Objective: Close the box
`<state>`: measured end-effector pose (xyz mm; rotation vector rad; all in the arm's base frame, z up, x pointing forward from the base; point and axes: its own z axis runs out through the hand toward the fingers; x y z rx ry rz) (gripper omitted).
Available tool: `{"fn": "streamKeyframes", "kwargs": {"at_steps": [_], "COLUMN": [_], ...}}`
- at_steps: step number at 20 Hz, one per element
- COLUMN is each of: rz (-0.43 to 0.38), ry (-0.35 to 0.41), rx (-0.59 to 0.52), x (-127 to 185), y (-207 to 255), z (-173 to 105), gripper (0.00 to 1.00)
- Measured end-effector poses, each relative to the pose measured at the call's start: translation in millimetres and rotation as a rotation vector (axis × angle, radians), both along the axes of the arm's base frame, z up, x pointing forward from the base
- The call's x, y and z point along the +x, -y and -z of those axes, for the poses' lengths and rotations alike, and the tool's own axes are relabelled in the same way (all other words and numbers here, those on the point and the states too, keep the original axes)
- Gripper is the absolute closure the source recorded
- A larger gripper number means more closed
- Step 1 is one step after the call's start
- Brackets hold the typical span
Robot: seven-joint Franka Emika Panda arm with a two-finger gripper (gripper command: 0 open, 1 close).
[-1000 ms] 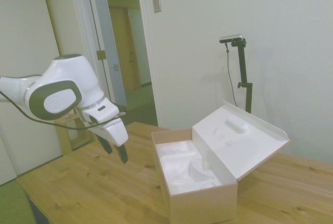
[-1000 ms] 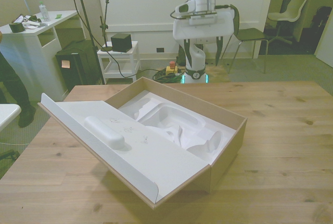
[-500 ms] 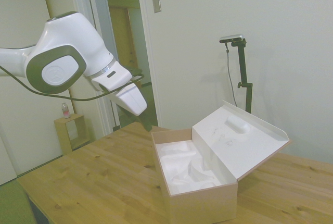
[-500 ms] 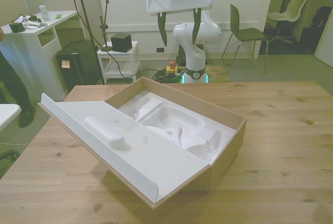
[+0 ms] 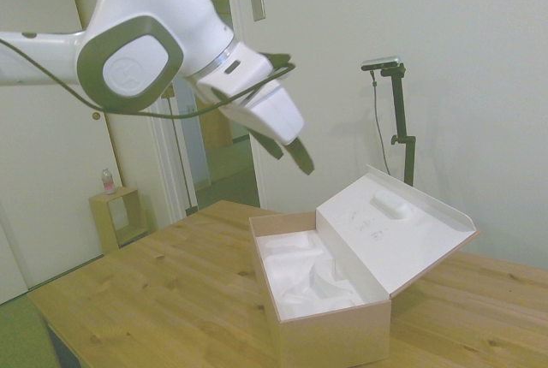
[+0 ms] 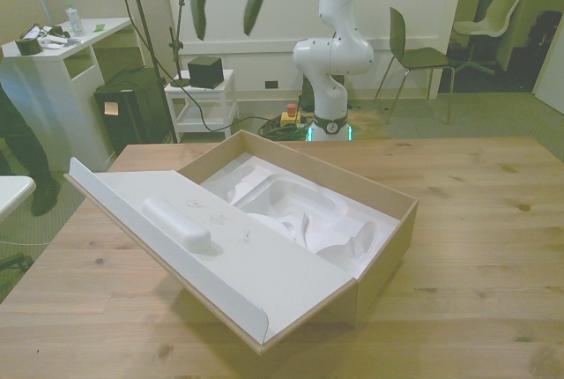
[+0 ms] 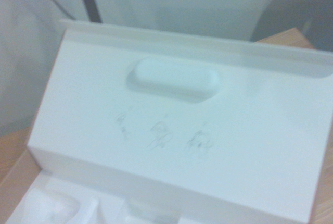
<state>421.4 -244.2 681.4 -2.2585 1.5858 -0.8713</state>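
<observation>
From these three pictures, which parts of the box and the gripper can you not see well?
- Small marks on the inside of the lid: blurred in the wrist view, too small in the other views.
- The lid's outer face: turned away in every view.
- The outer side of the box hinge: covered by the open lid.
- Top of the gripper: cut off by the front view's upper edge; its fingers are open.

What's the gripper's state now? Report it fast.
Gripper: open, holding nothing, high above the open box.
</observation>
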Motion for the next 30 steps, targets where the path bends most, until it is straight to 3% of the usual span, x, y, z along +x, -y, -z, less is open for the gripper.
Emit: {"fn": "streamKeyframes", "kwargs": {"at_steps": [14,30], "rz": [0.118,0.130], "ry": [0.081,0.059], "rx": [-0.052,-0.043], "x": [73,150], "y": [109,174], "z": [-33,-24], "gripper": [0.00,0.00]}}
